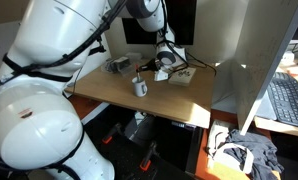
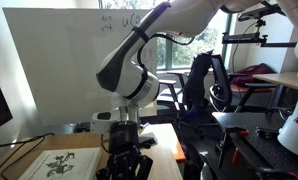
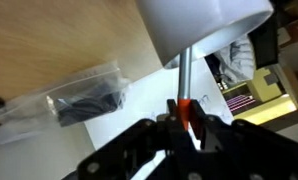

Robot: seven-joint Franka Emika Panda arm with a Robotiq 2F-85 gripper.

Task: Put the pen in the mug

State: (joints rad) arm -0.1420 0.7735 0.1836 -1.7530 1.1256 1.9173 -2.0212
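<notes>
In the wrist view my gripper (image 3: 185, 120) is shut on the pen (image 3: 185, 108). The pen shows red-orange between the fingers and has a grey shaft running up toward the mug (image 3: 204, 25). The mug is white and fills the top of that view; the pen's far end reaches its lower edge. In an exterior view the mug (image 1: 139, 87) stands upright on the wooden table (image 1: 179, 98), and my gripper (image 1: 152, 71) hangs just above and behind it. In an exterior view my gripper (image 2: 124, 160) points mostly sideways; the mug is hidden there.
A clear plastic bag with a dark item (image 3: 84, 100) lies on the table; it also shows in an exterior view (image 1: 117, 65). A flat tan book with a drawing on its cover sits behind the mug. The book (image 2: 64, 160) lies beside the gripper. A white partition (image 1: 254, 60) bounds the table.
</notes>
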